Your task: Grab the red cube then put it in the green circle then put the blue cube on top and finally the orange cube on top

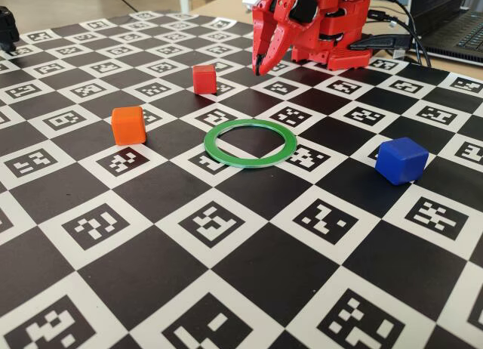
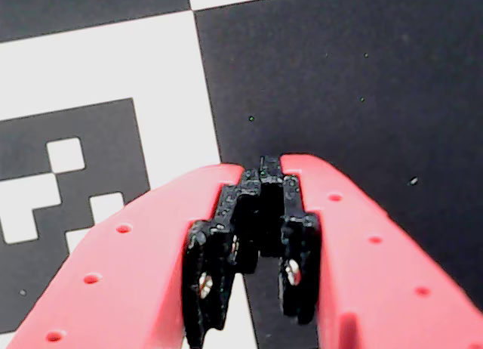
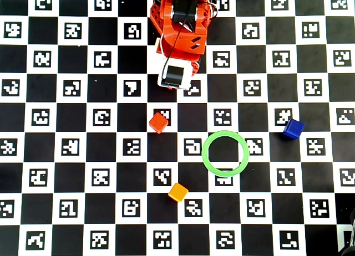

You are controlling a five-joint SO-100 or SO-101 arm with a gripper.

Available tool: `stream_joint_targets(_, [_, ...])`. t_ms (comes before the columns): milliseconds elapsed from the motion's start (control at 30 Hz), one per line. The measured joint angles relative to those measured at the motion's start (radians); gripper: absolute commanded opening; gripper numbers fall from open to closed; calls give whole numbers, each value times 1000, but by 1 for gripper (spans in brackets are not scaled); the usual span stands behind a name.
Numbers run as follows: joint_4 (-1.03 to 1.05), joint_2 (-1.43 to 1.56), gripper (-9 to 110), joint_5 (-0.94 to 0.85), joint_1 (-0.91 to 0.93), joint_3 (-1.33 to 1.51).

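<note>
Right now my claw (image 1: 261,64) hangs closed and empty above the desk (image 1: 249,273), near the red cube (image 1: 204,78). In the fixed view the green circle (image 1: 250,128) lies empty, the orange cube (image 1: 128,125) to its left, the blue cube (image 1: 401,159) to its right, the red cube behind it.

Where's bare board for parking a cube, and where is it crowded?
Overhead view: the whole left side, left of the red cube and orange cube, is bare. So is the stretch below the green circle and blue cube. The ring's centre is empty. Crowded: the top middle, around the gripper and arm base.
</note>
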Motion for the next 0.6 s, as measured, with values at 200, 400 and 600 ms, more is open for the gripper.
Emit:
stream_joint_targets(200, [5, -112, -6, 219, -46, -123])
stream_joint_targets(400, [98, -380, -6, 474, -100, -419])
stream_joint_targets(600, [225, -647, -6, 730, -156, -729])
